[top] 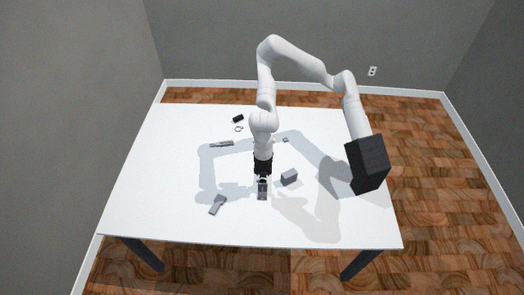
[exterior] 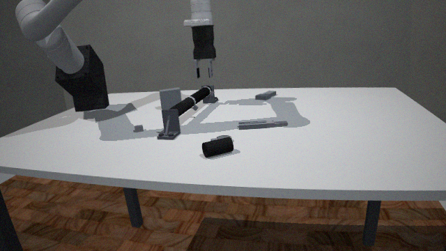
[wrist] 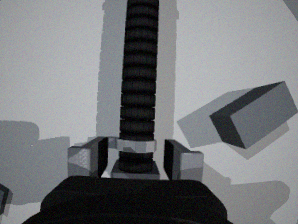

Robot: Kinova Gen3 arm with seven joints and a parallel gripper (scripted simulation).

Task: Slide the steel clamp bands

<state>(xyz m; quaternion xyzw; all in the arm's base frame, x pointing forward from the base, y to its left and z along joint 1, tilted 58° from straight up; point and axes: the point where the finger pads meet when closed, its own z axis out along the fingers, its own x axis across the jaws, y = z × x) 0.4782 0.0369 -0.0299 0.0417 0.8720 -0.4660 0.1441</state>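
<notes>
A black ribbed hose (exterior: 189,101) lies level between two grey supports (exterior: 169,122). One steel band (exterior: 206,88) sits near the hose's far end, and a second band (exterior: 191,101) sits farther along. My gripper (exterior: 203,72) is open and empty. It points straight down and hangs a little above the far band. In the wrist view the hose (wrist: 140,63) runs up the middle. In the top view my gripper (top: 262,178) hides most of the hose.
A grey block (top: 289,176) stands right of the hose and also shows in the wrist view (wrist: 253,123). A short black hose piece (exterior: 217,146), a flat tool (exterior: 263,123), a grey bar (exterior: 265,94), a small block (exterior: 138,128) and a loose ring (top: 241,127) lie around. The dark arm base (top: 367,164) sits at the table's edge.
</notes>
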